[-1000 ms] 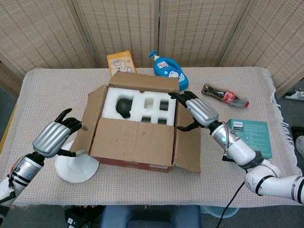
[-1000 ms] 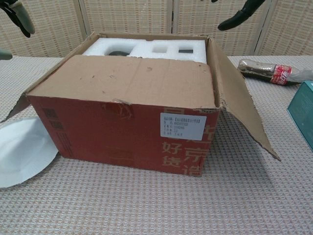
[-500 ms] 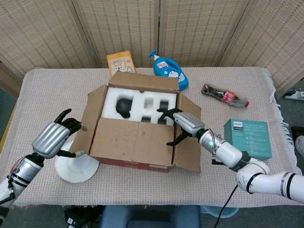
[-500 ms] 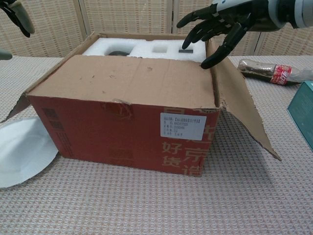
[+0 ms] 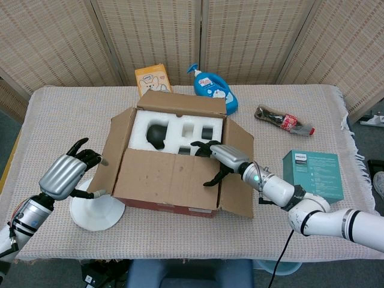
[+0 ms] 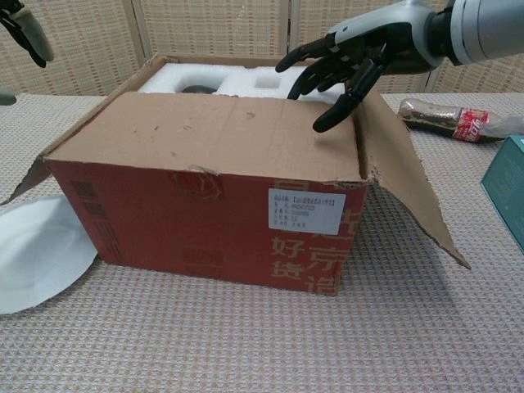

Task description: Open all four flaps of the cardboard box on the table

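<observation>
The right hand (image 5: 217, 159) has swung in from beside the cardboard box (image 5: 174, 162) over the past second and now hangs, fingers spread wide and holding nothing, above the right end of the near flap (image 5: 171, 177), with its fingertips (image 6: 323, 123) pointing down close to that flap's inner edge; contact cannot be confirmed from either view. Just beyond the fingertips lies the white foam insert (image 5: 180, 135), and the already-lowered right flap (image 5: 237, 180) hangs below the wrist. The left hand (image 5: 63, 174) has barely moved: it waits well off to the far side, empty with fingers loosely parted, near the opened left flap (image 5: 117, 150) and above a white plate (image 5: 96, 211). The near flap is the only one lying flat over the box.
</observation>
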Robot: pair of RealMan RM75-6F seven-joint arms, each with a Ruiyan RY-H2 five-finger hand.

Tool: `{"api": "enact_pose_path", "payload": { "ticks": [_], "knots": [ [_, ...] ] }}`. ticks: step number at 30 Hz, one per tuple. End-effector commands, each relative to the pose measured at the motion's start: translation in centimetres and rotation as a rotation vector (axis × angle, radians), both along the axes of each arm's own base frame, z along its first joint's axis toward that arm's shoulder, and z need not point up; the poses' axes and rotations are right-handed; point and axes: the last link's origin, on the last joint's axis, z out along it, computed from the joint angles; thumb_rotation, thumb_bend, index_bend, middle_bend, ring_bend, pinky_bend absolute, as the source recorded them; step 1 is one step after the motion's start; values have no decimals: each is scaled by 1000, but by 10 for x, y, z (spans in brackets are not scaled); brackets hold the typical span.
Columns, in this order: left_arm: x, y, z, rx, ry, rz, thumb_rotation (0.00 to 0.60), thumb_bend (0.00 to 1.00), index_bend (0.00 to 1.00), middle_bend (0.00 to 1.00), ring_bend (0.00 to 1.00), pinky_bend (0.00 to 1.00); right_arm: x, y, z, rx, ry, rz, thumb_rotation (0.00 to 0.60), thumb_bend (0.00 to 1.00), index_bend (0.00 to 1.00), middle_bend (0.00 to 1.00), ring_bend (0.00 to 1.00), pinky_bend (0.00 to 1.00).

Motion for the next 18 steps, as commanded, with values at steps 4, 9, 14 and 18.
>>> {"api": "enact_pose_path", "payload": {
  "ticks": [4,9,14,18],
  "knots": [
    [0,0,0,0,0,-2,457,222,358,372,282,0,6,3,0,31,-27,-7,567,117,20,246,96,0],
    [-1,0,1,2,0,4,458,222,358,372,282,0,5,9,11,33,-84,-27,568,117,20,247,104,0],
    [0,0,0,1,2,3,453,222,358,372,282,0,3,18,26,38,-157,-60,565,117,20,247,110,0],
    [3,1,2,9,-2,-3,453,222,358,372,282,0,1,26,38,49,-252,-103,564,118,20,247,116,0]
  ]
}}
